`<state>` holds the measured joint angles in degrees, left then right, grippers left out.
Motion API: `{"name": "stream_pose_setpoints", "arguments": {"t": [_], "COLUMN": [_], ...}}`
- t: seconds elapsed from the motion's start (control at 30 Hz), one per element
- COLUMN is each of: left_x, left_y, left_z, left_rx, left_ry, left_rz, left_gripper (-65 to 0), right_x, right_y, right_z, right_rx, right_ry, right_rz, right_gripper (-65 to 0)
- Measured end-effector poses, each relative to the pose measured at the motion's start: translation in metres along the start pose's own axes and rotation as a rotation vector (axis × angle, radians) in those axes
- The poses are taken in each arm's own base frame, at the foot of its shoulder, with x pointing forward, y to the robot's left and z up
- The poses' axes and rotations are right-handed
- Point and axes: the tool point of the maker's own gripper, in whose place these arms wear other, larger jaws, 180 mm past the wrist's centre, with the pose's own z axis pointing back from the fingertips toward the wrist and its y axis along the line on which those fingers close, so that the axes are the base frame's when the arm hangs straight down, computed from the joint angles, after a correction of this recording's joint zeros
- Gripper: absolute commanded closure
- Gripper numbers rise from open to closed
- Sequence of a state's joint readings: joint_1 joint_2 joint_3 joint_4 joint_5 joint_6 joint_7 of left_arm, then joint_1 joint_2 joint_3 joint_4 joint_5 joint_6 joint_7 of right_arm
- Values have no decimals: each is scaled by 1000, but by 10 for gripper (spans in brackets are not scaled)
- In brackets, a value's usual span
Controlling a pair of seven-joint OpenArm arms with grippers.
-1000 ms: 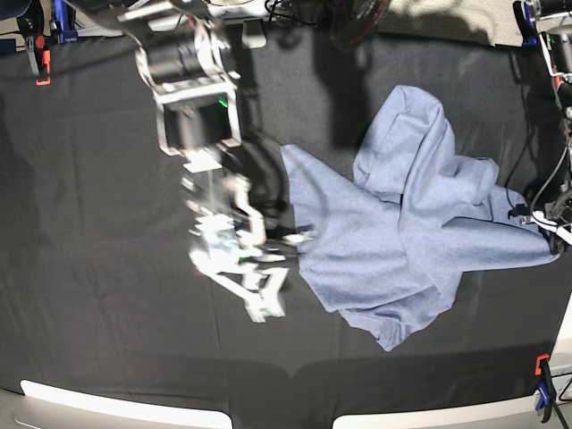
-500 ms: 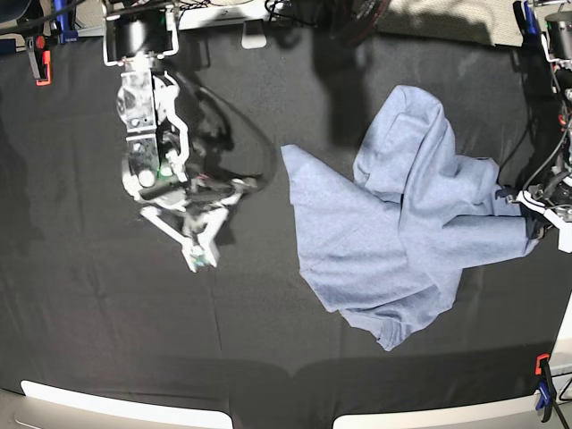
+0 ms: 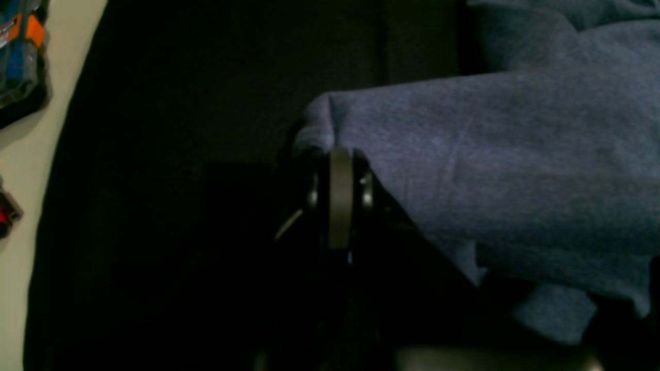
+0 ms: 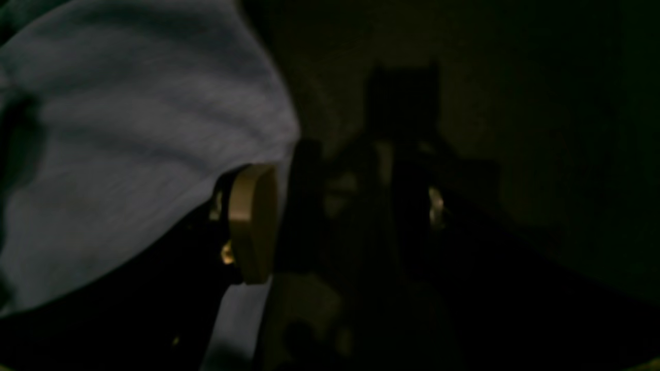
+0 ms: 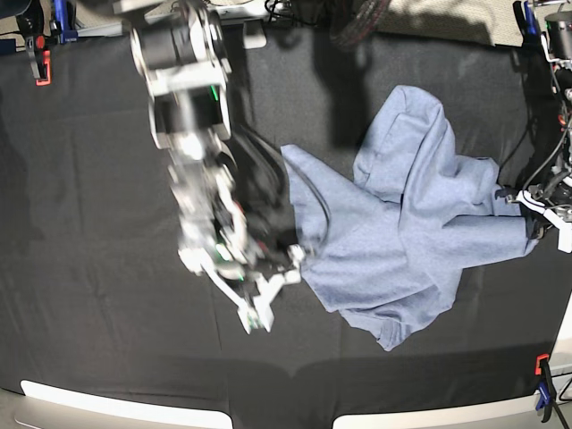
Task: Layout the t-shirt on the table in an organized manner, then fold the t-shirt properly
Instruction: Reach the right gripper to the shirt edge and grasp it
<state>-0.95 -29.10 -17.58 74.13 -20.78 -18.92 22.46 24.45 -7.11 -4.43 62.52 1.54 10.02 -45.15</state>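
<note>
Risk here: left end effector [image 3: 340,154] is clenched on the t-shirt [image 5: 402,223] bunched right of center on the table [image 5: 89,268], while the right end effector [image 4: 330,216], spread wide at its left edge, could snag only one layer.

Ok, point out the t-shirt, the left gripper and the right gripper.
t-shirt [image 5: 393,241], base view, middle of the crumpled body.
left gripper [image 3: 340,154], left wrist view, shut fingertips pinching the cloth's edge.
right gripper [image 4: 340,206], right wrist view, gap between open fingers.
</note>
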Motion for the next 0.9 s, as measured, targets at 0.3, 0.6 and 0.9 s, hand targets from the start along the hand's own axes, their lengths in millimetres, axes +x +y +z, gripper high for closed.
{"name": "stream_pose_setpoints", "arguments": {"t": [0.3,0.6,0.9], "left_x": [0,0,0], "left_y": [0,0,0], "left_z": [0,0,0], "left_rx": [1,1,0], "left_ry": [-1,0,0], "left_rz": [-1,-1,0], "left_gripper": [0,0,0], "right_x": [-17,-13,-12], "right_y": [12,33,53], "right_z": [-33,-36,-35], "right_rx": [38,168,254], "right_ry": [122,75,51], "right_rz": [-20,-48,-50], "right_gripper": [-344,-342,-342]}}
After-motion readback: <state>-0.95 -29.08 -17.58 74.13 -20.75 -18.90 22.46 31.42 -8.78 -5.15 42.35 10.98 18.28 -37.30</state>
